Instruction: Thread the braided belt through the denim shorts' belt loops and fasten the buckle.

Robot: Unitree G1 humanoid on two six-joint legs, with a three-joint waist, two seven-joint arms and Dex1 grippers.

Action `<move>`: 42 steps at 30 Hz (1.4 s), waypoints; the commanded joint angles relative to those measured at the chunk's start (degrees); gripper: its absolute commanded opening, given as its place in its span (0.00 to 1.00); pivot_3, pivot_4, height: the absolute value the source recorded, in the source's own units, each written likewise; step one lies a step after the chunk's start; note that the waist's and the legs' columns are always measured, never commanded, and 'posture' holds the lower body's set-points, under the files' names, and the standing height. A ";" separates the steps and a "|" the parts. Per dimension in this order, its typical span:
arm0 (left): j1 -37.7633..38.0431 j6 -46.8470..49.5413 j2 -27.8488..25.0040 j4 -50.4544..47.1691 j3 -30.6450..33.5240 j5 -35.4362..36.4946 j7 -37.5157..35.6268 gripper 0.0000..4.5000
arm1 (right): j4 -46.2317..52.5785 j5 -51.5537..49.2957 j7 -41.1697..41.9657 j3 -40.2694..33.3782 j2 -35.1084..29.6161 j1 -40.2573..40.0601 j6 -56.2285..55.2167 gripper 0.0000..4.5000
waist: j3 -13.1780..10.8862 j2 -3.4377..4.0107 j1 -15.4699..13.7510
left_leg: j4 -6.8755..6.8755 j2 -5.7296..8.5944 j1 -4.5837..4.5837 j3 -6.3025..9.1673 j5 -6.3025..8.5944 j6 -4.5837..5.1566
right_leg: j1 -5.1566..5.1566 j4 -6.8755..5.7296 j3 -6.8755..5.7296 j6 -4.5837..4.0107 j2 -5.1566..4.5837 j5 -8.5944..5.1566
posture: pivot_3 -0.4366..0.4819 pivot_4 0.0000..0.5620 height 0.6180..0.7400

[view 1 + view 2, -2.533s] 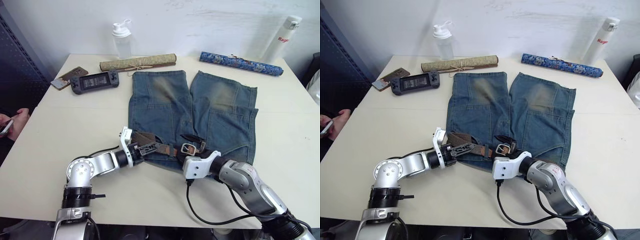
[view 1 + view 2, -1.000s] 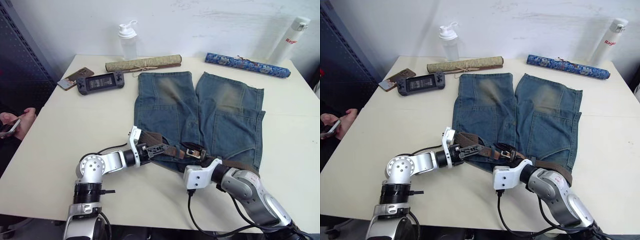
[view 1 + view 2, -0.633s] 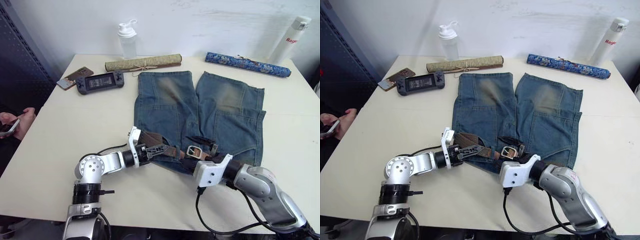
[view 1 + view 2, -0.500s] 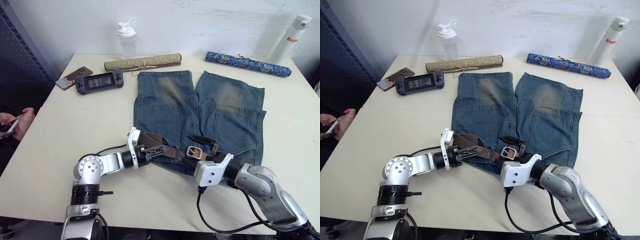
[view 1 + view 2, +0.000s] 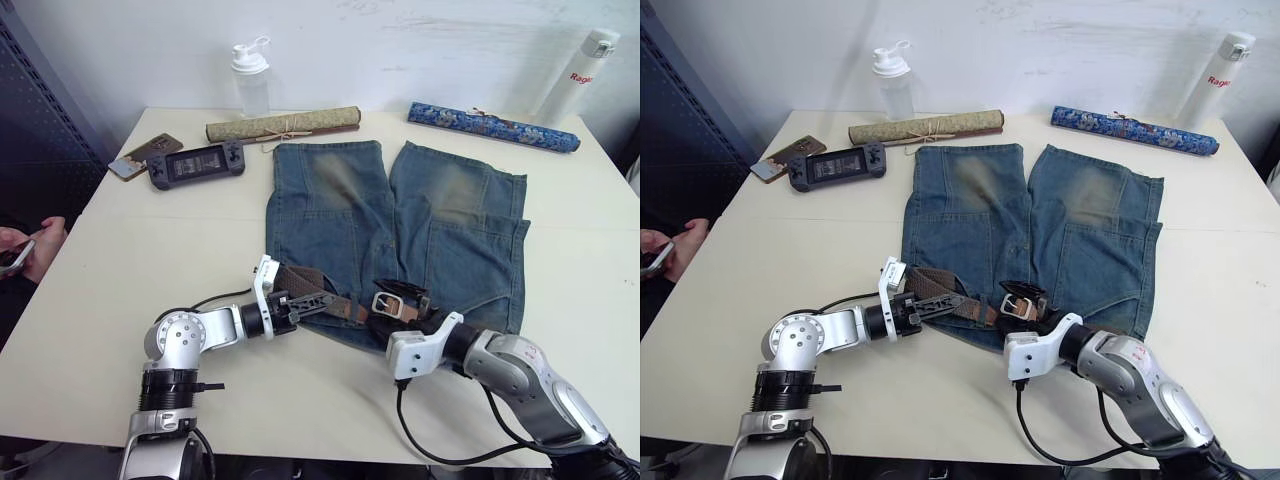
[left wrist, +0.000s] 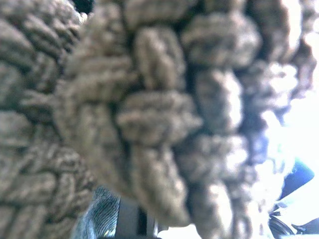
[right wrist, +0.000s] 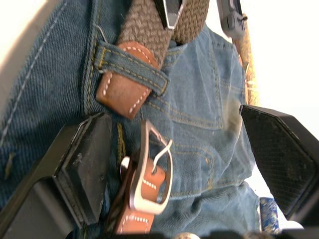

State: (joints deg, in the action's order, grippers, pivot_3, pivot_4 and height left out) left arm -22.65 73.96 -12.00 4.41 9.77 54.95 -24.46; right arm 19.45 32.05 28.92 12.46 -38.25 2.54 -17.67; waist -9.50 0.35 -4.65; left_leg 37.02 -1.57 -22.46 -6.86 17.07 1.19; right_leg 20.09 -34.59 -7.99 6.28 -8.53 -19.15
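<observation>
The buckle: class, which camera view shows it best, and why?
The right wrist view: the buckle shows close up, silver frame and prong clear, between the open right gripper's fingers. Both eye views show it as a small silver square on the denim shorts. The left wrist view shows braided belt weave.

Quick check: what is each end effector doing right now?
Left end effector: closed on the braided belt.
Right end effector: open, holding nothing, straddling the buckle.
</observation>
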 commanded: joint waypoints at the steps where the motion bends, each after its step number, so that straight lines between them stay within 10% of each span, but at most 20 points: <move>1: 3.06 3.80 1.68 2.74 -4.72 -2.36 0.68 0.00 | -0.46 1.54 -0.82 1.36 0.93 0.78 -0.92 0.98 | 0.00 0.00 0.03 | 0.00 0.00 0.02 0.00 0.00 0.00 | -0.02 0.00 0.00 0.00 0.00 0.00 | 0.48 0.27 0.82; 28: 1.97 2.29 2.13 4.34 -8.40 -9.70 -0.07 0.00 | -4.38 4.03 -3.44 3.78 4.96 3.79 -6.13 0.98 | 0.00 -0.08 0.91 | -0.02 -0.16 0.37 0.09 -0.04 -0.10 | -0.16 0.01 0.02 -0.05 0.04 0.02 | 0.48 0.27 0.82; 42: 0.06 13.52 9.15 11.79 7.00 -2.62 -0.61 0.00 | -6.15 4.58 -4.22 3.66 4.69 3.56 -6.27 0.98 | 0.11 0.14 0.20 | -0.02 -0.06 0.27 0.15 -0.01 -0.02 | -0.02 0.19 0.01 0.05 -0.04 0.16 | 0.48 0.27 0.82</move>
State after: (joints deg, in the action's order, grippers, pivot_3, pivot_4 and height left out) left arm -25.97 81.16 -6.27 10.05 20.25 52.19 -25.48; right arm 12.88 36.22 24.81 14.09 -34.20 6.03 -22.60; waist -9.39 0.49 -4.46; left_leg 37.00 -1.63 -22.23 -6.71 17.09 1.21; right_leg 20.09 -34.36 -7.99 6.34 -8.57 -18.98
